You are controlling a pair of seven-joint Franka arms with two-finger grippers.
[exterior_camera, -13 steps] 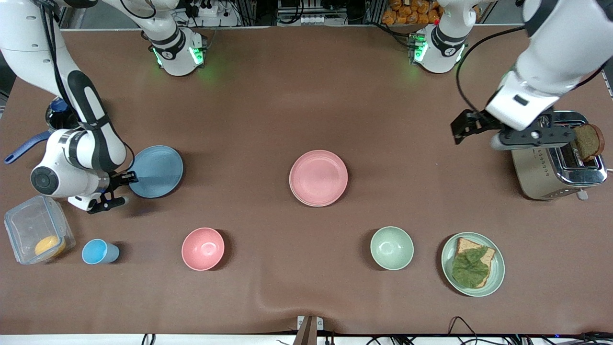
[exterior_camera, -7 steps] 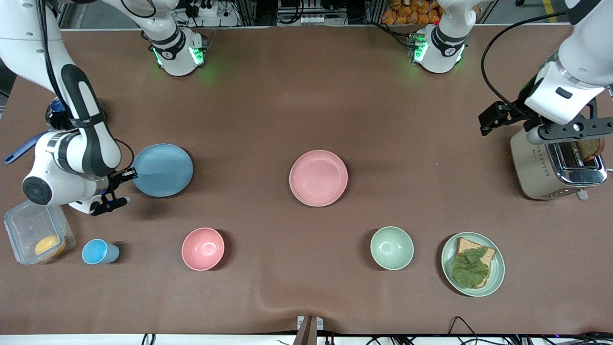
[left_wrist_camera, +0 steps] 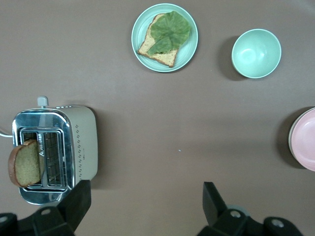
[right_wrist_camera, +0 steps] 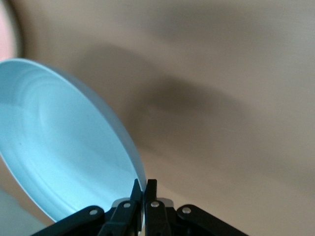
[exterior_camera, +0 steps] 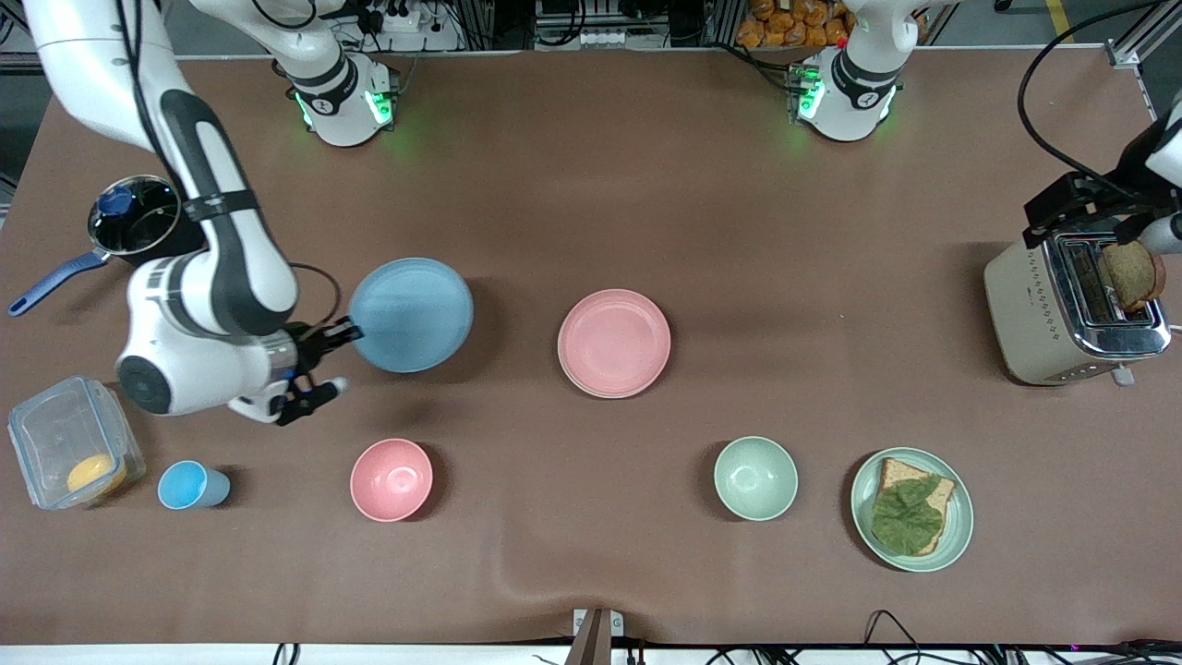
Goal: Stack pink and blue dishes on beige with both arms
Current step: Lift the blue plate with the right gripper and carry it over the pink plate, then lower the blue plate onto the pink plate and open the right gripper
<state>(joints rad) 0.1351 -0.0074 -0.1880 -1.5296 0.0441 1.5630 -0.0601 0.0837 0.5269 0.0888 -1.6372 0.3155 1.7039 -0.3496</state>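
Observation:
My right gripper (exterior_camera: pixel 346 334) is shut on the rim of the light blue plate (exterior_camera: pixel 411 314), which hangs tilted above the table between the pot and the pink plate. The right wrist view shows the blue plate (right_wrist_camera: pixel 64 147) pinched in the right gripper (right_wrist_camera: pixel 143 186). At the table's middle lies the pale pink plate (exterior_camera: pixel 614 342); a second rim shows under its near edge, and no beige plate is seen on its own. My left gripper (exterior_camera: pixel 1062 208) hovers open and empty beside the toaster; in the left wrist view the left gripper (left_wrist_camera: pixel 145 196) has only bare table between its fingers, with the pink plate (left_wrist_camera: pixel 305 140) at that view's edge.
A toaster (exterior_camera: pixel 1076 309) with a bread slice (exterior_camera: pixel 1128 275) stands at the left arm's end. Along the near side lie a green plate with a sandwich (exterior_camera: pixel 960 517), a green bowl (exterior_camera: pixel 755 477), a pink bowl (exterior_camera: pixel 391 479), a blue cup (exterior_camera: pixel 189 485) and a clear container (exterior_camera: pixel 69 453). A pot (exterior_camera: pixel 138 217) sits at the right arm's end.
The right arm has carried the blue plate toward the pink plate. The left arm has drawn back toward its own end of the table, by the toaster.

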